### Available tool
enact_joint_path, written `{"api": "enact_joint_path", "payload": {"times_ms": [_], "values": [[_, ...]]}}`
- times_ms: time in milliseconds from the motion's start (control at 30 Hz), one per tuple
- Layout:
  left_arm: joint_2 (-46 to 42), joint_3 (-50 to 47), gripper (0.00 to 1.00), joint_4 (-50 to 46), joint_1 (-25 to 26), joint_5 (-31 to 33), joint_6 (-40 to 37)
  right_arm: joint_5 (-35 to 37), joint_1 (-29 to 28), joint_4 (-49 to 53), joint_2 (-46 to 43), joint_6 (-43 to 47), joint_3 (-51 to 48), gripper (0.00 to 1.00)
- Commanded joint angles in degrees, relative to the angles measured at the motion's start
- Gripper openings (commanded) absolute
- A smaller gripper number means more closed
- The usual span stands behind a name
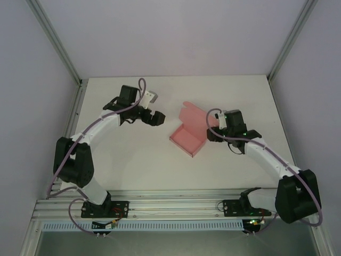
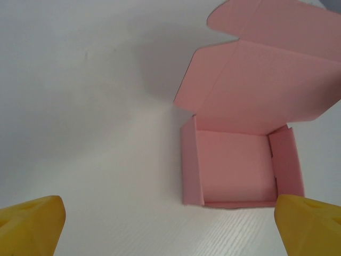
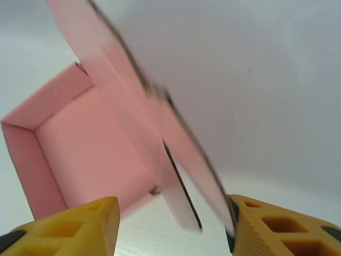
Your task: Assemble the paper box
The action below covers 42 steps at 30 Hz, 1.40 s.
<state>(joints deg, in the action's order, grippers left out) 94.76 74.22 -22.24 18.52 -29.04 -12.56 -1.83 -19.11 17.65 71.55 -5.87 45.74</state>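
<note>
The paper box [image 1: 187, 141] is a shallow pink tray in the middle of the table, with its lid [image 1: 195, 118] standing up at the far side. My left gripper [image 1: 156, 118] hovers open to the left of the box, touching nothing. In the left wrist view the tray [image 2: 234, 166] lies ahead, between the yellow fingertips [image 2: 33, 224]. My right gripper [image 1: 213, 126] is at the lid's right edge. In the right wrist view the lid's side flap [image 3: 181, 176] hangs between the parted jaws and touches the right finger [image 3: 277, 226], with a gap on the left side.
The white table [image 1: 133, 165] is bounded by white walls with metal frame posts [image 1: 56, 45] at the back corners. An aluminium rail [image 1: 170, 205] carrying both arm bases runs along the near edge.
</note>
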Motion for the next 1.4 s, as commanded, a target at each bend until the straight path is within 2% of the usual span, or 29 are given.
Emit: {"api": "enact_joint_path", "payload": {"times_ms": [0, 67, 100, 133, 200, 333, 500, 567, 667, 733, 833, 1000, 1167, 1367], "values": [[2.9, 4.1, 1.0, -4.2, -0.4, -4.9, -3.6, -4.5, 0.9, 0.7, 3.7, 5.9, 3.6, 0.52], [3.9, 4.7, 1.0, -4.4, -0.4, -6.2, -4.4, -5.6, 1.4, 0.0, 5.3, 7.1, 3.8, 0.46], [4.6, 4.9, 1.0, -4.5, -0.3, -7.1, -4.8, -6.0, 1.8, -0.8, 6.0, 7.5, 4.1, 0.41], [5.0, 5.2, 1.0, -4.6, -0.2, -7.6, -5.3, -7.0, 2.2, -1.2, 6.6, 8.2, 4.6, 0.31], [6.0, 6.6, 1.0, -6.1, 0.1, -7.7, -6.2, -9.1, 2.5, -1.7, 7.5, 9.6, 6.0, 0.23], [7.1, 8.3, 1.0, -8.5, 0.5, -8.4, -9.7, -18.4, 3.2, -0.6, 9.0, 19.6, 8.7, 0.06], [7.8, 9.9, 1.0, -11.3, 0.5, -10.6, -13.9, -34.1, 4.3, 11.6, 15.7, 37.2, 18.6, 0.02], [8.2, 11.3, 1.0, -13.0, 0.5, -11.0, -15.6, -41.0, 4.5, 18.3, 18.9, 47.3, 22.8, 0.02], [8.8, 13.3, 1.0, -15.4, 0.5, -10.4, -17.9, -44.4, 4.6, 26.8, 24.8, 56.1, 30.5, 0.03], [9.4, 14.6, 0.97, -17.3, 0.4, -10.2, -19.6, -45.7, 4.7, 36.9, 30.1, 62.2, 38.2, 0.03], [10.3, 17.3, 0.86, -22.0, 0.3, -10.7, -22.2, -45.0, 4.7, 43.7, 35.8, 64.7, 46.0, 0.03], [11.2, 18.9, 0.59, -25.1, 0.3, -11.7, -23.2, -43.3, 4.7, 41.6, 36.9, 64.3, 46.9, 0.03], [10.3, 18.0, 0.53, -23.8, 0.4, -10.4, -22.7, -40.5, 4.7, 42.1, 37.1, 64.1, 46.9, 0.03], [11.2, 19.0, 0.36, -26.7, 0.4, -9.0, -22.5, -38.6, 4.7, 39.3, 36.6, 61.5, 46.6, 0.03]]}}
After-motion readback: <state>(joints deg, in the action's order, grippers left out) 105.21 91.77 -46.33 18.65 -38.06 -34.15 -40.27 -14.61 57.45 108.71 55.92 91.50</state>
